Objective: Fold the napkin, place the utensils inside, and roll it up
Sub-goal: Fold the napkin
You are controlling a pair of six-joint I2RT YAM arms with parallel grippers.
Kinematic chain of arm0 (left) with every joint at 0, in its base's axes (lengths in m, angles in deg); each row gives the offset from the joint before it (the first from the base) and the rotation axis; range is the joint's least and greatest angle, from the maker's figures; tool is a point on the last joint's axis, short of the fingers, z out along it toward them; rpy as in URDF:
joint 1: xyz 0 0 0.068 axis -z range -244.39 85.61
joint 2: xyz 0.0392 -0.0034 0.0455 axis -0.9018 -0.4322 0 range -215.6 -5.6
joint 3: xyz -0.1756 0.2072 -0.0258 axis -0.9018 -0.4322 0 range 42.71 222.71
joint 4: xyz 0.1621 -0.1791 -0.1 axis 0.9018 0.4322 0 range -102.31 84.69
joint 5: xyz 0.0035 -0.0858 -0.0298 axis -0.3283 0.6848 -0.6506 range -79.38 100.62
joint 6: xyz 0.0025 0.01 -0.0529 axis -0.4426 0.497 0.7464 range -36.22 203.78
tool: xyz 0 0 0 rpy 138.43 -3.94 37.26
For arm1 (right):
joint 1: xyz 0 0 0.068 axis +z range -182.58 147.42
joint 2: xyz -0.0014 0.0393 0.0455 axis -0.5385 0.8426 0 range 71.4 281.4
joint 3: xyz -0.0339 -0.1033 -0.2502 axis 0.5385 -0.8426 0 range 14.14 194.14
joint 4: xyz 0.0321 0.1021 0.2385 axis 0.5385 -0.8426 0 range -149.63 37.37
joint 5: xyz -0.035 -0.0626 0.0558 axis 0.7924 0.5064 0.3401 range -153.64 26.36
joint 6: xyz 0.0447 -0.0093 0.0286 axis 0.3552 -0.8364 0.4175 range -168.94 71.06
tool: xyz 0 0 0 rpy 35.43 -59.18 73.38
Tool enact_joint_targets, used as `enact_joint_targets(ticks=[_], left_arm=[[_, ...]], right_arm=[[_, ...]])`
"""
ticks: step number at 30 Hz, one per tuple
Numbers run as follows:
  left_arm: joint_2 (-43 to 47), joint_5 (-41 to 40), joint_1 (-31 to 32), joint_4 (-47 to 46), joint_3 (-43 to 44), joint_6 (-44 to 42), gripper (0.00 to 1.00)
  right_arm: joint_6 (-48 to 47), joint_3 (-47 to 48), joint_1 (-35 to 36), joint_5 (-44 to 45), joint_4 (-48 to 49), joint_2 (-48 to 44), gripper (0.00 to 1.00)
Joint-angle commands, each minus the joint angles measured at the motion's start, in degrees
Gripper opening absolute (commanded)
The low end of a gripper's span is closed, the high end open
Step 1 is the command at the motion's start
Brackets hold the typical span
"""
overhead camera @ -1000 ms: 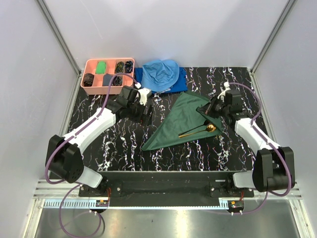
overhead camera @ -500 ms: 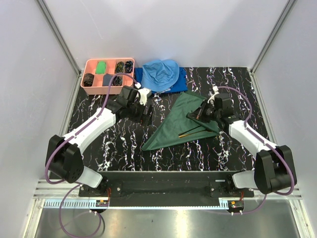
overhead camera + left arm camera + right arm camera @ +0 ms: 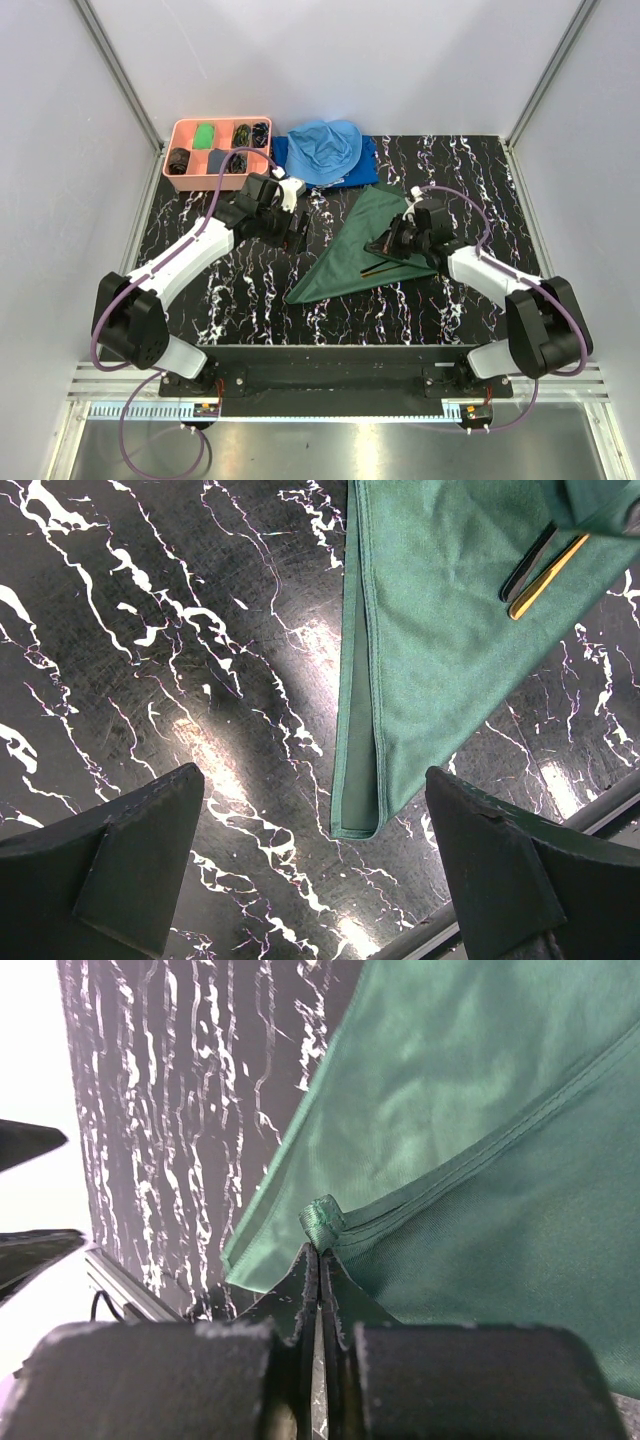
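The fold looks done: the napkin lies as a dark green triangle on the bench, right of centre, its long point aimed at the near edge. The utensils sit on it toward its right side. Only a gold and a black handle end show in the overhead view and in the left wrist view; the rest is hidden under a raised flap of cloth.

Your right jaws are closed tight on the napkin's hem at that right corner, and the right wrist view shows a small bunch of green edge pinched between them. The corner is held up over the utensils, so I judge you are at the start of the roll, wrapping the first flap across them.

Your left jaws stand wide apart and grip nothing. They hover over bare bench just left of the napkin's left edge.

The next move calls for drawing the pinched corner leftward, low and snug over the handles, so that the cloth turns around them. Lifted too high, the utensils may slide out of the fold. The left jaws are well placed to pin the far edge if the cloth drags.
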Motion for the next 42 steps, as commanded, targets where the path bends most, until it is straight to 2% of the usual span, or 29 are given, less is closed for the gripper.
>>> enact_joint_targets(ticks=[1,10,13,14,15,16,18,22,27,32,36,42], left_arm=[[2.56,1.11,-0.26,-1.94,0.52,0.51,0.95],[2.12,1.46,-0.26,-1.85,0.52,0.78,0.95],[1.68,1.46,-0.26,-1.85,0.43,0.78,0.96],[1.42,1.28,-0.26,-1.94,0.43,0.95,0.96],[0.89,1.11,-0.34,-2.03,0.34,1.04,0.96],[0.54,0.85,-0.35,-2.2,0.25,1.13,0.95],[0.01,-0.03,-0.35,-2.9,-0.01,1.91,0.96],[0.62,-2.67,-0.35,-5.71,-2.64,5.6,0.97],[2.2,-2.06,-1.4,-10.98,-9.48,15.61,0.98],[3.61,3.73,-3.6,-20.98,-19.24,26.85,0.93],[3.43,5.77,-3.6,-25.22,-26.44,31.53,0.9],[5.98,7.87,-3.51,-29.27,-31.91,34.08,0.9]], right_arm=[[1.31,-1.5,0.98,0.2,4.34,0.99,0.04],[1.57,-2.29,3.52,0.56,5.92,3.97,0.05],[2.27,-1.59,3.96,-1.37,7.15,5.99,0.14],[2.28,-1.33,4.4,-1.73,7.24,6.35,0.21],[2.28,-1.06,4.49,-2.42,7.42,6.61,0.34],[2.1,-0.63,4.49,-2.52,7.51,6.61,0.41],[1.93,-0.36,4.49,-2.96,7.42,6.26,0.5],[0.09,1.22,4.58,-2.35,5.49,2.15,0.61],[-3.25,3.24,4.32,0.47,0.13,-4.27,0.65],[-4.75,2.63,3.26,0.47,-0.58,-8.67,0.67],[-4.75,0.44,2.47,0.38,-0.67,-12.8,0.68],[-3.88,-2.46,1.5,0.64,-0.58,-16.41,0.71]])
